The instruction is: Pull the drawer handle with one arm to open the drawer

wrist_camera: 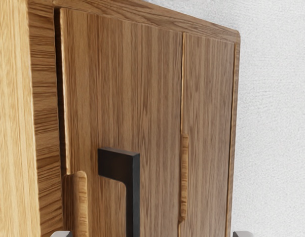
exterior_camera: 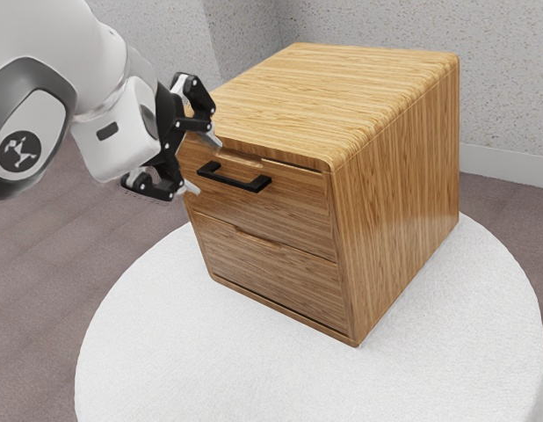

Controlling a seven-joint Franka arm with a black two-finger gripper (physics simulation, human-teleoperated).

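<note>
The gripper (exterior_camera: 194, 158) had its fingers spread wide apart. The black handle (exterior_camera: 235, 178) of the top drawer (exterior_camera: 285, 209) sat just in front of them, between the fingertips, not pinched.

The handle (wrist_camera: 133, 197) — cut off at the wrist view's edge.

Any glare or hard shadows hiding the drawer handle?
Exterior view: mild sheen on the cabinet side, faint soft shadow on the table under it, no glare on the top drawer front; the black handle stands out. Wrist view: even light, a dark gap line beside the drawer.
</note>
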